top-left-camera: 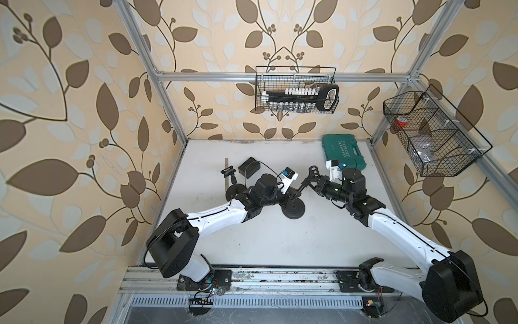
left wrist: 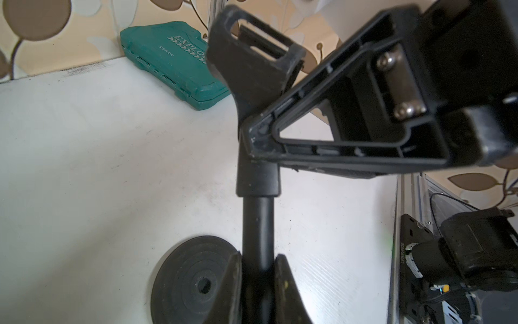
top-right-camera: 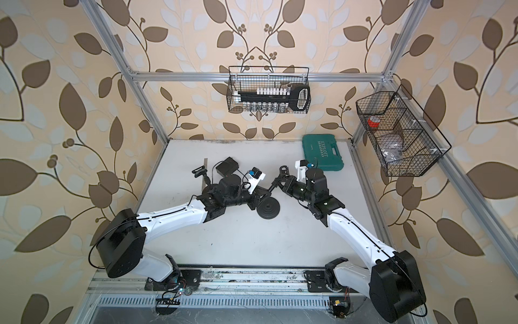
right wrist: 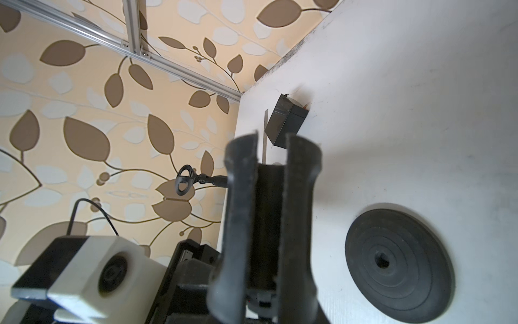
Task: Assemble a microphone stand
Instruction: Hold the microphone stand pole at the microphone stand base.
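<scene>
Holding the pole [left wrist: 258, 224] tilted over the counter [left wrist: 98, 168], the left fingers [left wrist: 231, 289] are clamped low on it. The right fingers [right wrist: 241, 210] are clamped up by its clip [left wrist: 252, 56]. It looks hard, thin and smooth, so it may slip or turn. The heavy-looking round base [left wrist: 185, 283] lies flat just beside it. A black box [right wrist: 288, 123] and a green case [left wrist: 173, 56] sit well apart, not blocking.

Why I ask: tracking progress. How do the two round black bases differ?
The right base has an empty centre hole; the left base carries a pole topped by a clip. The right base sits mid-table; the left base sits nearer the left edge of the table, partly behind the left arm. Both are black discs lying flat on it.
</scene>
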Robot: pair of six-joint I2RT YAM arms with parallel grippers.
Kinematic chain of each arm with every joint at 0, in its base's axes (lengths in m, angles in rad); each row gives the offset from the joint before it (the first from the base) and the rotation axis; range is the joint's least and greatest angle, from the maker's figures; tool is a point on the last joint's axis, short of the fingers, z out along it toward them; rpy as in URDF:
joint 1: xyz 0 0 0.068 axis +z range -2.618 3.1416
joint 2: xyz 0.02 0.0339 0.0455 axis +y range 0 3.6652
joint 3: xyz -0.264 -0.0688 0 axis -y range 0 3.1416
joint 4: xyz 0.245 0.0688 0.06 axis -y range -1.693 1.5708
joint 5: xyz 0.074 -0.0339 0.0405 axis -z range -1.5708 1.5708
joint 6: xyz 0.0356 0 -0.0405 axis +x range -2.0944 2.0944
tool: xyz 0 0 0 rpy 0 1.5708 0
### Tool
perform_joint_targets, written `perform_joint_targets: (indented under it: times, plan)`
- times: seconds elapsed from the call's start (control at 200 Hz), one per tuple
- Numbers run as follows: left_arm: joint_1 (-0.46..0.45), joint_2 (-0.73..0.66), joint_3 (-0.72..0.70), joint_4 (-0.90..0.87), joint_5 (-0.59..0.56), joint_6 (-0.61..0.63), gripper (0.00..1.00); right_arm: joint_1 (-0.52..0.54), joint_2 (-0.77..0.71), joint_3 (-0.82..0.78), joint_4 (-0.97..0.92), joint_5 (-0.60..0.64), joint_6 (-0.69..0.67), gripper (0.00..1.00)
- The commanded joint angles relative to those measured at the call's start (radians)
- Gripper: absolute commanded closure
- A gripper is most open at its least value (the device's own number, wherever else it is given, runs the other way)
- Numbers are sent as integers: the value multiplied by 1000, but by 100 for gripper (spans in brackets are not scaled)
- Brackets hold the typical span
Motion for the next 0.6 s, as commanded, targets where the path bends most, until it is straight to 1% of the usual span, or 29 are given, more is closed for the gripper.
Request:
perform_joint_targets:
  times: [0.0,0.085,0.12,0.135,0.2,0.325,0.425,0.515,0.595]
  plan:
    - [-12,-21,41,9,-31,-7,65,4,-12,-5,8,13,-29,88]
    - [-12,-36,31,-16,-63,-32,50,-14,-6,18,7,-24,-71,89]
    - [-11,-37,14,-15,-79,-40,46,-28,-6,29,9,-47,-116,89]
    - [-10,-70,5,-13,-86,-45,44,-34,-6,33,9,-56,-130,90]
    - [-7,-102,-28,-11,-98,-51,39,-61,-4,54,9,-100,-206,91]
    - [18,-121,-29,-76,-32,-62,36,-95,13,108,-20,-219,-407,94]
    - [51,-122,-35,-87,65,-80,36,-100,31,144,-55,-320,-552,95]
    - [72,-115,-36,-91,138,-74,36,-102,49,163,-64,-416,-644,94]
    - [94,-107,-35,-96,185,-77,36,-103,65,188,-91,-482,-710,91]
